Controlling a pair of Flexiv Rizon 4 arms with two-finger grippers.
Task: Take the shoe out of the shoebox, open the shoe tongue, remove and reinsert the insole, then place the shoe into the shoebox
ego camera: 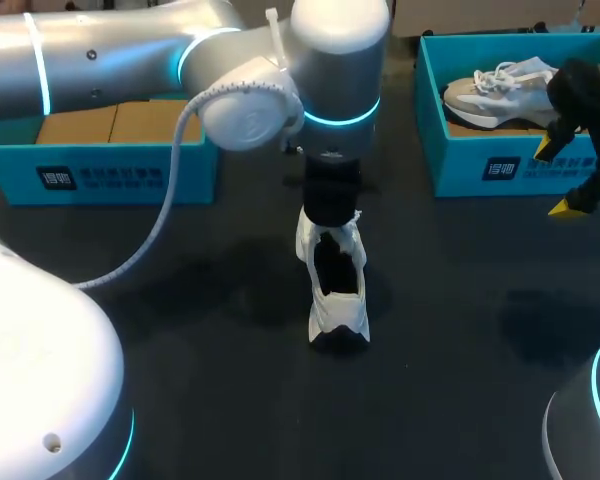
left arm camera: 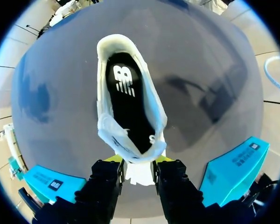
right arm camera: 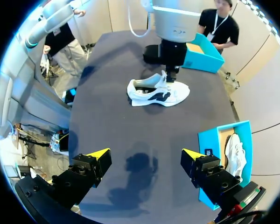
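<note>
— So, where's the shoe [ego camera: 337, 290]?
— Mid-table on its sole, stretching ahead of the left gripper [left arm camera: 138, 162], which is part open at its tongue [left arm camera: 140, 175].
— And the right gripper [right arm camera: 145, 153]?
— Spread wide beside the right-hand shoebox [ego camera: 480, 165], well apart from the shoe.

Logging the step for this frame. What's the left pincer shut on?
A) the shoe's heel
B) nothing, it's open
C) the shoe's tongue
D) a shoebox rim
B: in the left wrist view the left pincer is part open at the white tongue of the shoe, which sits on the table with its heel at the far end.
</note>
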